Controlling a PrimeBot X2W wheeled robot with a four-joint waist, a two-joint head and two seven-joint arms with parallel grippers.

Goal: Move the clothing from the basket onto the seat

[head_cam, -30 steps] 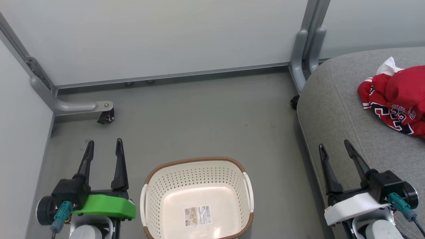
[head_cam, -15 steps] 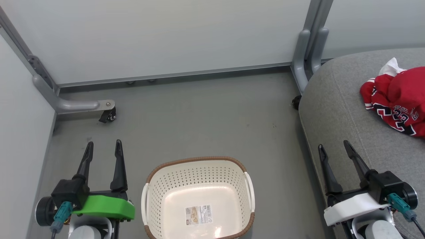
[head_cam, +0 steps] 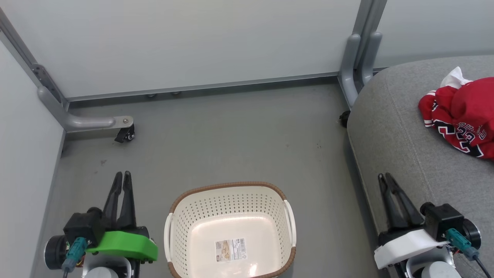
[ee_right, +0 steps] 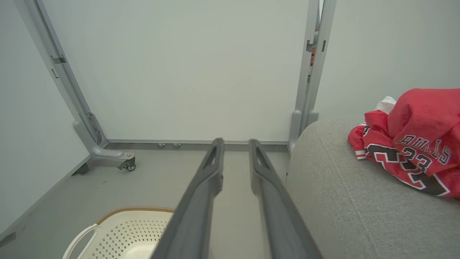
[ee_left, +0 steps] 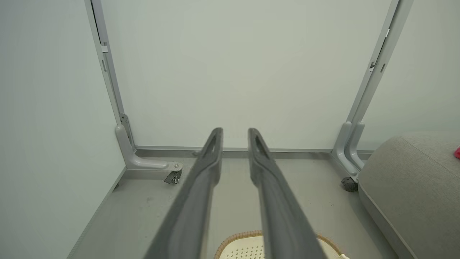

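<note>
Starting at the left, a pale panel (head_cam: 23,154) walls the bay, with a grey frame foot (head_cam: 88,123) and caster (head_cam: 125,135) on the floor (head_cam: 231,135) at its base. Nearer the robot, the left gripper (head_cam: 122,174) hovers over bare floor, clenched on nothing; its wrist view shows a thin slit between the tips. Just right of it the basket (head_cam: 227,185) stands upright on the floor between the arms, and what shows of its inside holds a label (head_cam: 230,250) and no cloth. The floor is smooth, hard, grey and lightly scuffed, running back to a rear panel (head_cam: 193,38) and a grey post (head_cam: 357,58) by the seat's far corner. The right gripper (head_cam: 384,176), likewise clenched on nothing, hangs by the seat's left edge. The seat (head_cam: 401,127) fills the right side, soft woven grey with a stitched seam, and the clothing (head_cam: 459,112) lies on it in a crumpled red heap, the number 23 face up. That heap lies ahead and to the right of the right gripper, well apart from it, its long axis slanting from far-left to near-right and cut by the picture's edge; the right arm is much the nearer. With the clothing on the seat and none seen in the basket, the task looks done, so I judge that no further grasp is called for; any tidying would fall to the right arm.
</note>
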